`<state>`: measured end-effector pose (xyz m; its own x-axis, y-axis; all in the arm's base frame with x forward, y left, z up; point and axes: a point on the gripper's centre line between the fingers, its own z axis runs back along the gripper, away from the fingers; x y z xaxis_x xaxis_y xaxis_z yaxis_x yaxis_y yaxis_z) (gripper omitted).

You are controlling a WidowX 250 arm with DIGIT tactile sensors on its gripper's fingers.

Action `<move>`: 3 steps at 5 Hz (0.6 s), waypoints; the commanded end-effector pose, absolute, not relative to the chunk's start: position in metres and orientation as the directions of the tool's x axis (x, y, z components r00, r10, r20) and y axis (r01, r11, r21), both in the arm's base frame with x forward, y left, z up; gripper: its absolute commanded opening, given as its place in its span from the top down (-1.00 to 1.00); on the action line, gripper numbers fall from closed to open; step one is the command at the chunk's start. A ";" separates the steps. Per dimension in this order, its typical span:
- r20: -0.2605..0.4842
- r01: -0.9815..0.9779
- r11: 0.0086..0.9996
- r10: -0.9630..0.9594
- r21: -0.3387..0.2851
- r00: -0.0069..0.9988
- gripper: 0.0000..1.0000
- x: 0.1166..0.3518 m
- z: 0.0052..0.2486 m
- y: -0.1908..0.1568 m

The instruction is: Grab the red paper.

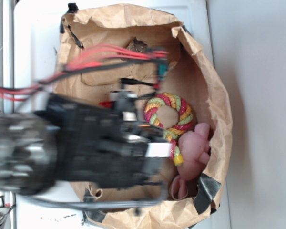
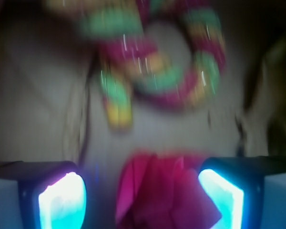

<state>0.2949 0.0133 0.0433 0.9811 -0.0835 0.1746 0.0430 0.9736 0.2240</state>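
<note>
- The gripper is reaching down into a brown paper bag that is lying open on a white desk, seen from above in the exterior view.
- The black arm is blurring across the left and middle of that view, covering much of the bag's floor, with red and black cables trailing over the bag's upper part.
- In the wrist view, the 2 fingers are showing at the bottom corners, glowing pale cyan and violet, and the jaws are standing spread wide apart.
- The red paper is sitting between the 2 fingers, low in the wrist view, creased and magenta-red; it is closer to the finger on the picture's right, and whether it is touching that finger cannot be told through the blur.
- In the exterior view the red paper is almost wholly hidden under the arm; a small red patch by the arm's edge may be it, but that cannot be told.
- A rope ring toy, twisted in red, yellow and green, is lying on the bag's floor just beyond the jaws, with a short tail ending in yellow pointing toward the gripper.
- A pink plush animal is lying against the bag's right wall, just beside the rope ring.
- Black tape is holding the bag's lower right corner.
</note>
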 end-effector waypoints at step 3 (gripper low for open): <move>0.234 -0.150 0.940 0.078 0.307 0.969 -1.00 0.320 0.050 0.019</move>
